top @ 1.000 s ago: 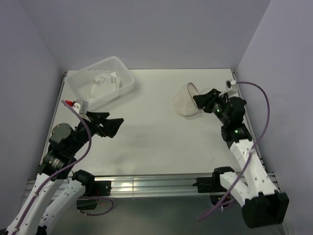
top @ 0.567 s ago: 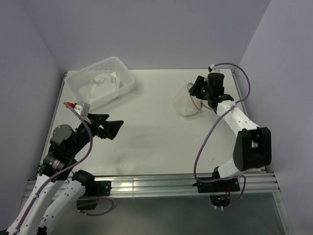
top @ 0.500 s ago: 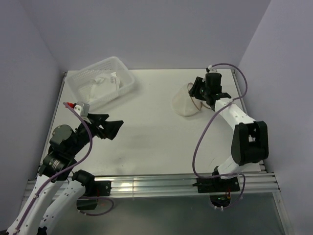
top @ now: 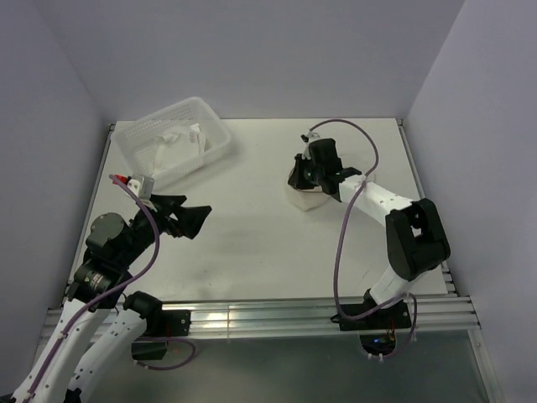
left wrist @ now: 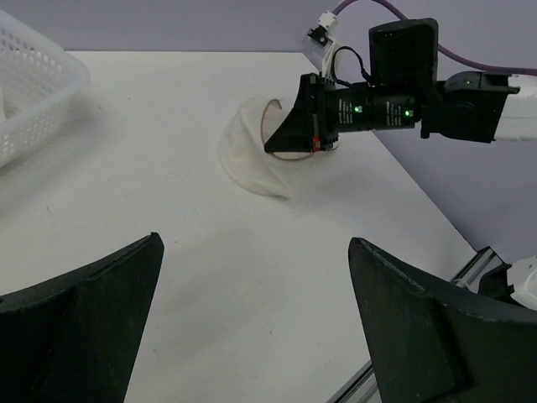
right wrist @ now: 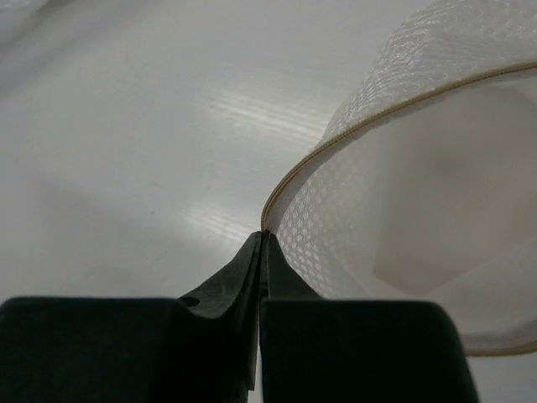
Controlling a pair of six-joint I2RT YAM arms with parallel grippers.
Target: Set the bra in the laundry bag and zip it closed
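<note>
The laundry bag (top: 307, 196), a white mesh pouch with a tan rim, lies open at the table's back right. My right gripper (top: 297, 178) reaches over it from the right and is shut on the bag's rim. The right wrist view shows the closed jaws (right wrist: 263, 239) pinching the tan edge, with the mesh (right wrist: 394, 193) curving away to the right. In the left wrist view the bag (left wrist: 249, 161) sits under that gripper (left wrist: 273, 149). The bra (top: 172, 148) is a pale crumpled garment in the basket. My left gripper (top: 190, 215) hovers open and empty at the near left (left wrist: 252, 243).
A white perforated plastic basket (top: 216, 128) stands at the back left corner, and its corner shows in the left wrist view (left wrist: 46, 80). Purple walls close in the back and both sides. An aluminium rail (top: 252, 317) runs along the near edge.
The right arm swung from the table's right side across to the bag and its jaws shut on the rim. The bag shifted slightly left and nearer. The left arm stayed still.
</note>
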